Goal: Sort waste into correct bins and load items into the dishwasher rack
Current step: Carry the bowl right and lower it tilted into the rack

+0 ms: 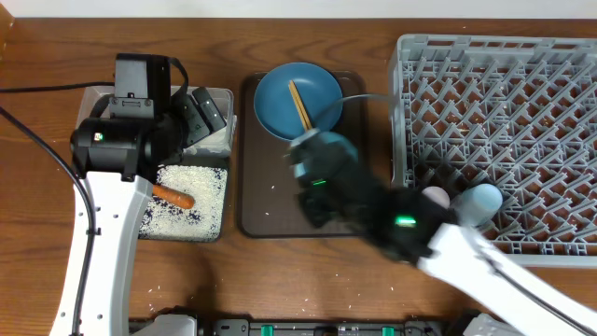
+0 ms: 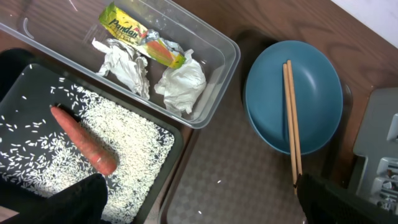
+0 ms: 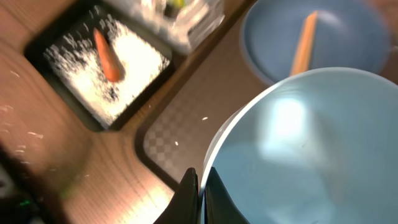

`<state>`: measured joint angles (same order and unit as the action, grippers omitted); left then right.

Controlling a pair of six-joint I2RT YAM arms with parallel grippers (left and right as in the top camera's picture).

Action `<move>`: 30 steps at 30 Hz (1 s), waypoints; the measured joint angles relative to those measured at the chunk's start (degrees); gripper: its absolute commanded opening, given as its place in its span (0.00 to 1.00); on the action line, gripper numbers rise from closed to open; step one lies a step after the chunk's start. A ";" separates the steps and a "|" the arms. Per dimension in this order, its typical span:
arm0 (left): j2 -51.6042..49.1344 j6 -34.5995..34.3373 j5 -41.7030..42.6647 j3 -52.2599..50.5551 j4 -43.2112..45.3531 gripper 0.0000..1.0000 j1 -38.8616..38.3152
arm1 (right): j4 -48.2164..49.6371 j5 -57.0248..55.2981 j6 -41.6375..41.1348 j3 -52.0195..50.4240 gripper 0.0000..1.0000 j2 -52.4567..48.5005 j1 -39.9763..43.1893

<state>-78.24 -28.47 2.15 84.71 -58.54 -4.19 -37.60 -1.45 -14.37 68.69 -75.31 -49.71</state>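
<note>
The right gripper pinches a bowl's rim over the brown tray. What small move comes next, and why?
Probably swing the right gripper and its bowl right, towards the rack: the jaws are shut on the rim, two cups already sit in the rack's near corner, and pegs beside them look free.

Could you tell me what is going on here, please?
The right pincer grips the rim of a round light-blue bowl over the brown serving tray. The left pincer hangs open by the shallow black tray holding white rice and an orange carrot. The round blue plate with wooden chopsticks is not yet racked.
</note>
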 measured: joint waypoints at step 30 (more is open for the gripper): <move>0.00 0.00 0.00 0.00 -0.02 0.99 0.00 | 1.86 86.58 24.81 0.00 0.01 -15.32 70.82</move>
<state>-78.24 -28.47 2.15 84.71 -58.57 -4.19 -35.75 85.12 10.44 68.69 -90.63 21.10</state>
